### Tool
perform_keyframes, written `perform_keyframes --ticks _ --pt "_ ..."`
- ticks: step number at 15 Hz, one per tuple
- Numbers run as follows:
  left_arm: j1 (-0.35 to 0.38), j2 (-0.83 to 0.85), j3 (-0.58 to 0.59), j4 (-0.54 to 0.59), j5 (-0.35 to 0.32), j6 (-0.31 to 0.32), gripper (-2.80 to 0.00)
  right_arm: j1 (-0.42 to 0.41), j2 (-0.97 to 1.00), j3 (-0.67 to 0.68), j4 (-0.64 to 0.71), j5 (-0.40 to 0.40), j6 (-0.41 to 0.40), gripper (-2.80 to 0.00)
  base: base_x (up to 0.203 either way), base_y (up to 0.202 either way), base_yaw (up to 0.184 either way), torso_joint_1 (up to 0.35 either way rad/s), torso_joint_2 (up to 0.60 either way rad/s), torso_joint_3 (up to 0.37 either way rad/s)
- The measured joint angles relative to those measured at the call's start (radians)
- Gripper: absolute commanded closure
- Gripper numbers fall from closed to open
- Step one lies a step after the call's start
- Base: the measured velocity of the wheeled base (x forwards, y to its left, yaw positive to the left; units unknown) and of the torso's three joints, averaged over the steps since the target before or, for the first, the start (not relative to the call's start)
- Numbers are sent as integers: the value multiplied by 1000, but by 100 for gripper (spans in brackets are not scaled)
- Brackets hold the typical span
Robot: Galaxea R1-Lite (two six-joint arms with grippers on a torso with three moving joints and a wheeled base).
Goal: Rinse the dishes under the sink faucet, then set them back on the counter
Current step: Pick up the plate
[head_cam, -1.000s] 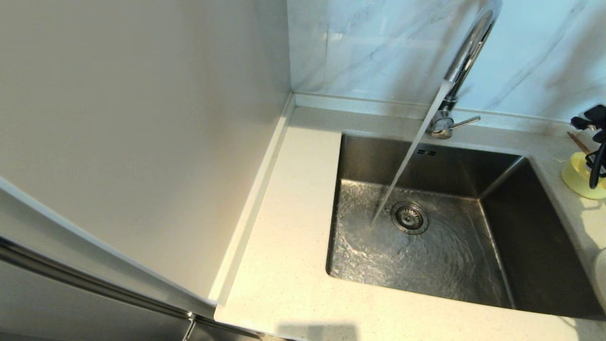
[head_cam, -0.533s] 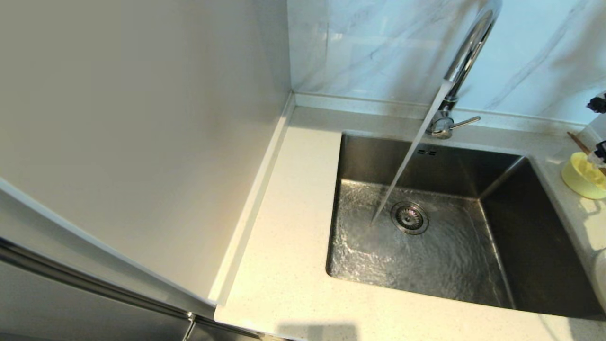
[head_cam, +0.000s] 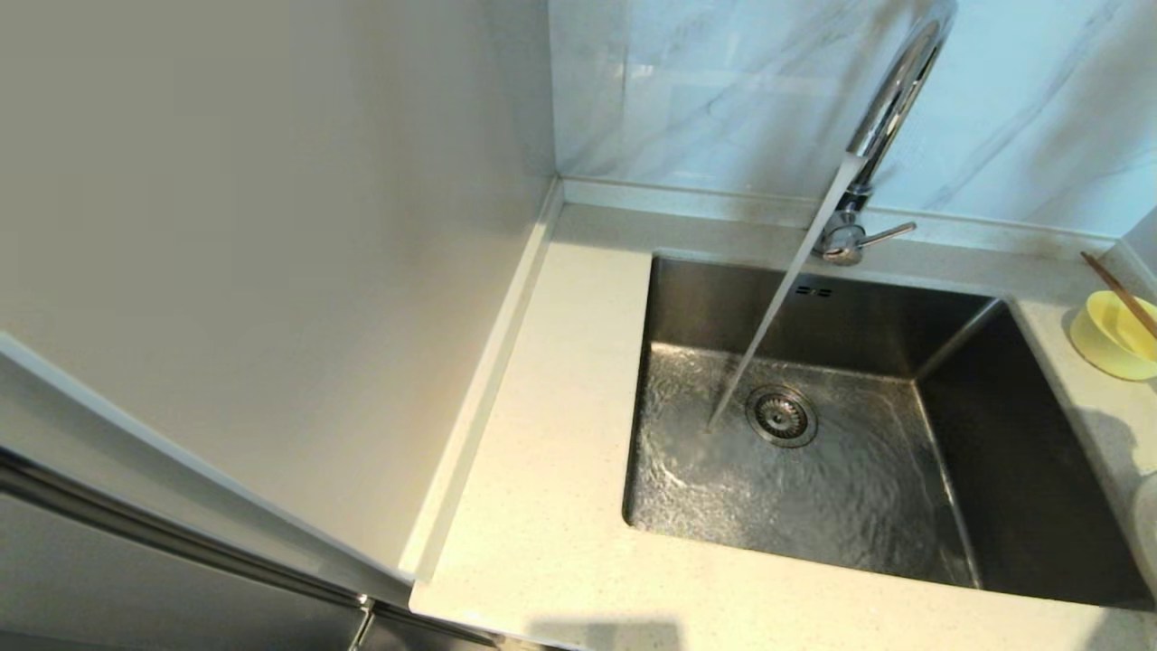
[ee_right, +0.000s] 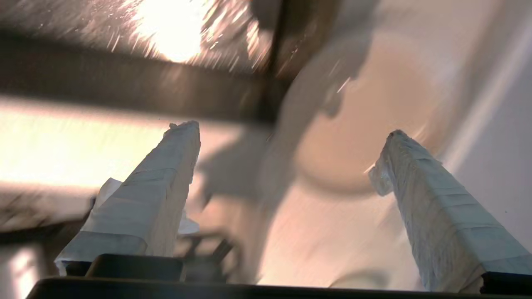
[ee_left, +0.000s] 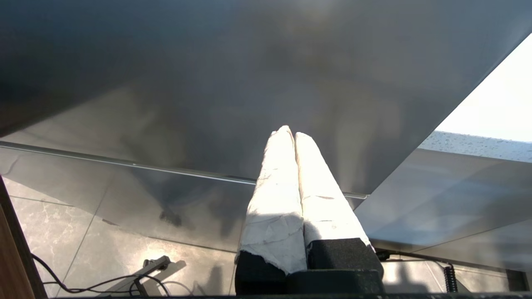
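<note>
Water streams from the chrome faucet (head_cam: 890, 108) into the steel sink (head_cam: 1021, 470), landing just left of the drain strainer (head_cam: 782, 416). On the counter (head_cam: 560, 452) at the sink's far right corner stands the pale-yellow bowl (head_cam: 1107, 348), with brown chopsticks (head_cam: 1121, 294) lying across it. A sliver of the off-white plate (head_cam: 1148, 524) shows at the right edge. My right gripper (ee_right: 291, 131) is out of the head view. It is open and empty over the counter, with a blurred round pale shape (ee_right: 365, 124) beyond its fingers. My left gripper (ee_left: 291, 133) is shut and parked low.
A tall pale cabinet side (head_cam: 271, 271) walls off the left, and the grey-veined marble panel (head_cam: 705, 90) stands behind the counter. In the left wrist view a steel cabinet face (ee_left: 208, 83) lies close ahead, with floor tiles and cables below.
My right gripper, which hung over the bowl at the right edge, has pulled out of the head view. The bowl and chopsticks now show uncovered. Water keeps running.
</note>
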Motion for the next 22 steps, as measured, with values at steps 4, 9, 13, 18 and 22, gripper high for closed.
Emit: perform_keyframes --ticks 4,9,13,18,22 --pt "0 0 0 0 -1 0 0 -2 -95 255 40 63 98 -280 0 0 0 0 0 0" --pt "0 0 0 0 0 0 0 -2 -65 490 -252 68 153 -280 0 0 0 0 0 0" --pt "0 0 0 0 0 0 0 -6 3 562 -392 49 162 -280 0 0 0 0 0 0" --pt "0 0 0 0 0 0 0 -10 63 701 -725 -55 154 -280 0 0 0 0 0 0" --pt "0 0 0 0 0 0 0 -15 91 749 -850 -93 153 -280 0 0 0 0 0 0"
